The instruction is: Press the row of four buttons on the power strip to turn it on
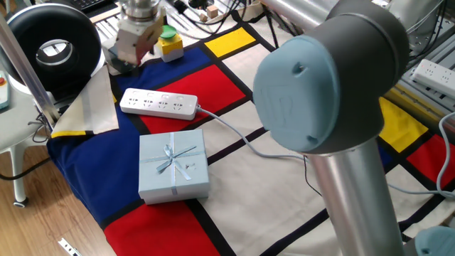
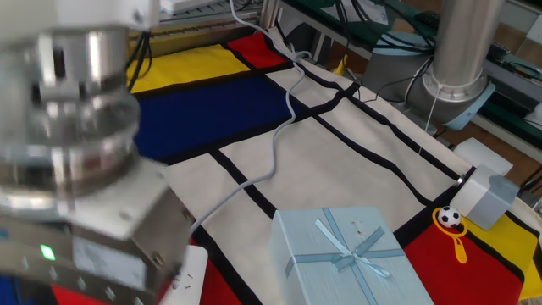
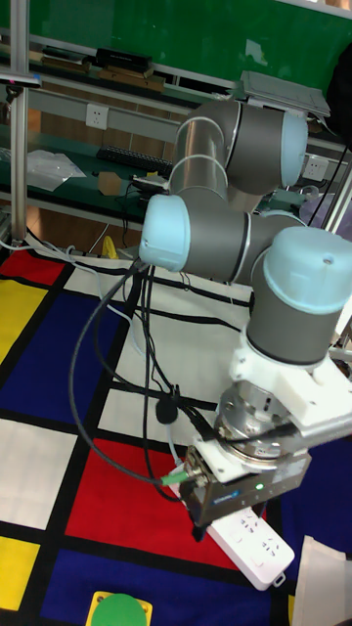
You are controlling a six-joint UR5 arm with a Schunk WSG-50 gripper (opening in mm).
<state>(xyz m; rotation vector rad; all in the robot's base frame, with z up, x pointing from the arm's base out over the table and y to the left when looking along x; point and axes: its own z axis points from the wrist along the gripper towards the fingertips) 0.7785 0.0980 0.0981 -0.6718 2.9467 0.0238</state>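
Note:
The power strip (image 1: pixel 158 104) is a slim white bar lying on the blue and red cloth, and its pale grey cable (image 1: pixel 234 131) runs off to the right. The four buttons (image 1: pixel 158 95) show only as faint marks along its far long edge. My gripper (image 1: pixel 119 64) hangs tilted above the cloth, behind the strip's left end and apart from it. In the tall fixed view the gripper (image 3: pixel 202 531) hides part of the strip. The other fixed view shows only the blurred gripper body and a corner of the strip (image 2: pixel 190 271). No view shows the fingertips clearly.
A pale blue gift box (image 1: pixel 173 165) with a ribbon sits just in front of the strip. Behind it stands a green round button on a yellow box (image 1: pixel 169 39). A black round device (image 1: pixel 53 46) is at the back left, with a folded white cloth (image 1: pixel 89 110) beside the strip.

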